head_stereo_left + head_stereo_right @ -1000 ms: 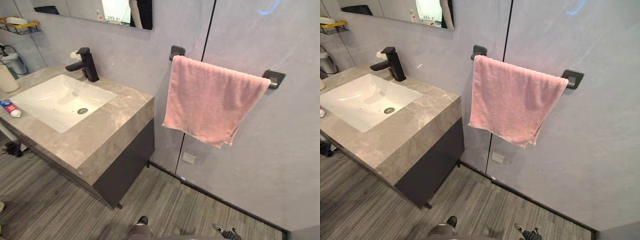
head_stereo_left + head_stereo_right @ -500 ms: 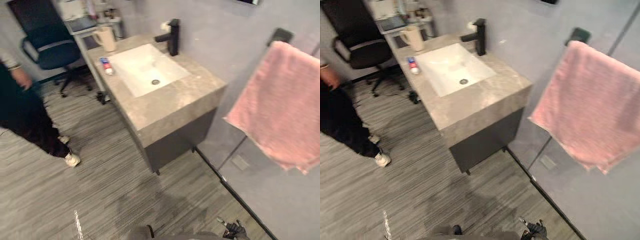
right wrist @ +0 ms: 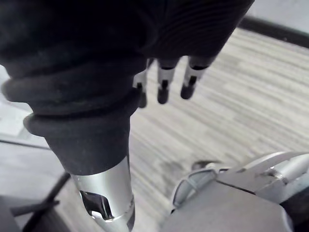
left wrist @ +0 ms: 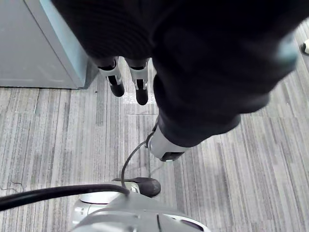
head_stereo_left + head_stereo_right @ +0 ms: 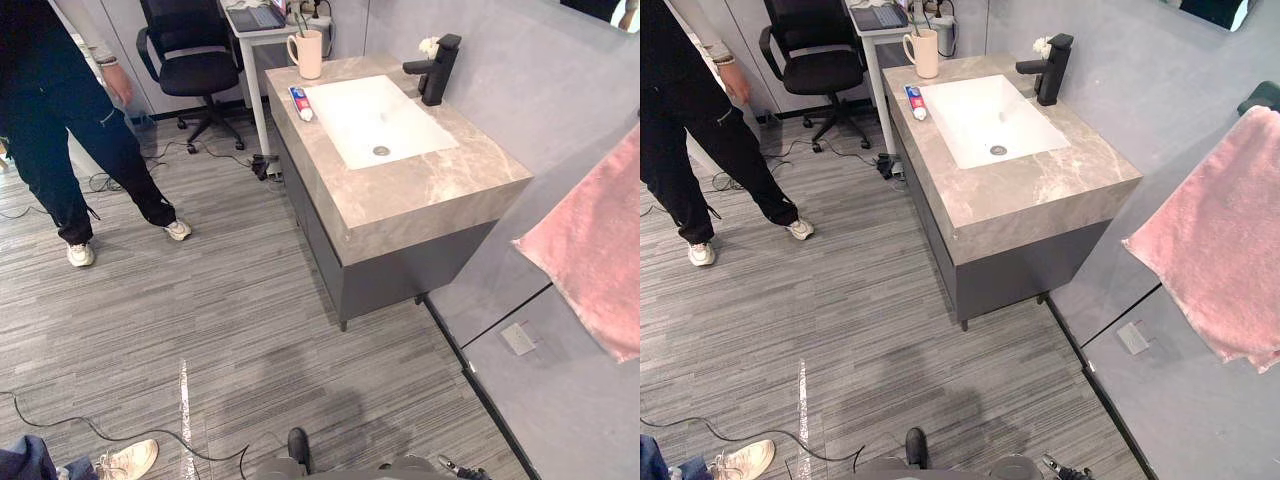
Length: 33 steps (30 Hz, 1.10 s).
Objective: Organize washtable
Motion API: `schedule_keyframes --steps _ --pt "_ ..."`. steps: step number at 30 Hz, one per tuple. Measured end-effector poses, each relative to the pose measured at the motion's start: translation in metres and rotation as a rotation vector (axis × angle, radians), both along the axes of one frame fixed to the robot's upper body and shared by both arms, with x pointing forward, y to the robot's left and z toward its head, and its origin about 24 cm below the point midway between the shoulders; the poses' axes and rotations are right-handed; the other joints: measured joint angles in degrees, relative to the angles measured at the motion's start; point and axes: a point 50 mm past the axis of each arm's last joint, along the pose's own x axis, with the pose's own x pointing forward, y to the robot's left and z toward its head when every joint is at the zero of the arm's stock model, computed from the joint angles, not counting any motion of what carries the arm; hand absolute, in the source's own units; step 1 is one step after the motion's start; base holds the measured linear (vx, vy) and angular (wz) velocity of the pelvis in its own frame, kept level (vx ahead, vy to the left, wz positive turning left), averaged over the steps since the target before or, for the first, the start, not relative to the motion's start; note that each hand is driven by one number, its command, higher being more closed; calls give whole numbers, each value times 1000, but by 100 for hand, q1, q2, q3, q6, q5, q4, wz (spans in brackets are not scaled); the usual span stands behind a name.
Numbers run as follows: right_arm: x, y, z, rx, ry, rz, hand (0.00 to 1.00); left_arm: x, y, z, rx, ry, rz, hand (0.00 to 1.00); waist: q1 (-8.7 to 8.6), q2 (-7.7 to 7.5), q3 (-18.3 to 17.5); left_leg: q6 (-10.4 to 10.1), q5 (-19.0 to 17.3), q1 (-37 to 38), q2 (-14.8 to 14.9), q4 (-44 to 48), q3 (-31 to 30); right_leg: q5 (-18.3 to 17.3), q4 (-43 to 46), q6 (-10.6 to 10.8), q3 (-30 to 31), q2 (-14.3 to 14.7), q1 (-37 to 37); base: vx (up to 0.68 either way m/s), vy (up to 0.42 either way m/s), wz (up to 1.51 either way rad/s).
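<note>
Washtable (image 5: 420,195) is seen ahead and rightward, well apart from left hand (image 4: 116,83) and right hand (image 3: 164,87), both hung empty with straight fingers over the floor (image 5: 220,330); right hand is judged nearer

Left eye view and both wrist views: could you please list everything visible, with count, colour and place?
washtable: one, grey marble top, by wall
sink: one, white, in top
faucet: one, black, between sink and wall
mug: one, cream, far counter corner
toothpaste tube: one, white, beside sink
towel: one, pink, hanging right
office chair: one, black, beyond washtable
persons: two, one in dark clothes standing left, one in jeans at lower left
left hand: one, silver, open, over floor
right hand: one, silver, open, over floor
</note>
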Motion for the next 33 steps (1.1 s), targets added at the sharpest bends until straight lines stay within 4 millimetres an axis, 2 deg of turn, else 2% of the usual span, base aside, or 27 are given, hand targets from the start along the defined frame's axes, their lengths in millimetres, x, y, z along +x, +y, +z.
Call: schedule_keyframes --steps 2,3,4,5,7,8,9,10,11,12,13,14,15,16,17,18,19,20,22,23,29,33 --pt "0 1 0 -4 5 20 0 -3 2 0 2 7 24 0 15 -26 52 47 -42 -42 3 0 23 60 -7 -35 23 5 -43 -156 47 5" --pt "0 8 -1 11 6 26 0 -4 4 1 8 8 34 0 12 -291 41 84 -99 -6 -124 105 120 51 -75 -34 -6 -122 -97 -117 100 5" --pt "0 10 -2 17 6 28 0 -2 9 2 21 3 36 0 35 -352 80 210 -192 -82 -171 425 304 -72 -41 -2 16 -226 -95 -52 77 10" --pt "-4 8 0 2 3 30 0 -4 5 1 13 2 54 0 54 -300 171 379 -553 -180 -71 1320 499 -215 279 128 -2 -348 -143 -25 80 17" --pt "-13 5 0 -7 14 13 0 -7 3 1 8 4 80 0 53 -107 199 432 -686 -166 -135 1175 383 -370 600 292 228 -421 -203 -73 72 30" --pt "-21 5 0 -11 23 7 0 -4 3 1 14 -5 70 0 70 -222 183 434 -683 -187 -219 1106 251 -167 799 50 1069 -269 -368 -132 65 62" --pt "-25 5 0 -12 25 -9 0 0 2 1 12 -10 52 0 50 -34 260 433 -683 -278 -225 1104 65 -27 1048 -87 1921 -77 -567 -119 70 82" --pt "-25 4 1 -12 21 -17 0 2 1 1 12 -13 41 0 13 -9 248 431 -685 -343 -226 1088 -66 19 1109 -123 2322 58 -615 -86 49 125" --pt "-33 9 0 0 32 -38 0 6 2 2 19 -25 32 0 5 -56 209 359 -731 -394 -314 862 -303 35 1037 -97 2931 293 -599 -23 43 131" --pt "-41 20 -3 34 54 -49 0 9 18 7 65 -57 59 0 19 -643 94 546 -797 -654 -707 1809 -152 -421 796 -136 3340 -97 -616 18 36 121" --pt "-41 19 -2 29 50 -42 0 10 20 8 78 -66 74 0 21 -625 107 802 -1221 -967 -566 2933 -98 -892 792 34 3369 -52 -572 34 10 91" --pt "-34 8 1 -9 23 -44 0 8 7 5 40 -53 80 0 92 -110 312 555 -2112 -1082 -106 3657 -356 -1035 1007 342 3238 373 -495 -7 18 42" --pt "-35 6 1 -11 28 -40 0 9 1 4 26 -52 80 0 163 -80 296 382 -2229 -1109 -94 3659 -367 -1038 1106 325 3392 417 -542 -54 -5 46" --pt "-36 11 1 -1 29 -19 0 3 5 4 36 -49 88 0 198 -178 178 381 -2210 -1109 -153 3486 -365 -1005 956 271 3517 454 -518 -39 -33 49" --pt "-35 18 -1 10 39 16 0 -2 8 5 46 -37 89 0 162 -276 45 384 -2167 -1112 -213 3286 -395 -954 677 185 3584 468 -514 0 -68 67" --pt "-38 19 -1 10 48 26 0 -2 8 5 46 -36 92 0 165 -354 -21 413 -2139 -1169 -181 3427 -358 -946 617 171 3581 482 -531 17 -79 60" --pt "-37 13 0 -8 42 35 0 -4 2 3 30 -27 101 0 195 -220 1 508 -2015 -1240 -28 3508 -361 -940 639 174 3494 628 -529 -19 -27 28" --pt "-37 14 -1 -1 50 36 0 -10 1 3 27 -10 109 0 264 -212 13 483 -1899 -1190 -67 3455 -358 -929 700 191 3509 613 -525 -31 -20 20" --pt "-40 16 -1 2 61 58 0 -11 2 3 28 -13 127 0 325 -253 -66 477 -1868 -1153 -115 3419 -375 -905 680 187 3552 595 -483 4 2 11" --pt "-39 17 -1 4 58 67 0 -13 3 3 27 -7 136 0 320 -270 -109 484 -1865 -1143 -161 3419 -412 -858 630 254 3589 593 -438 25 10 11" --pt "-41 17 -2 10 66 62 0 -14 3 2 19 -5 165 0 321 -276 -137 525 -1885 -1270 -230 3531 -562 -833 601 313 3574 594 -440 30 -10 13" --pt "-41 18 -2 14 71 58 0 -13 3 2 10 -14 208 0 353 -282 -148 637 -2044 -1493 -258 3939 -707 -1007 975 466 3460 542 -570 27 -25 18"
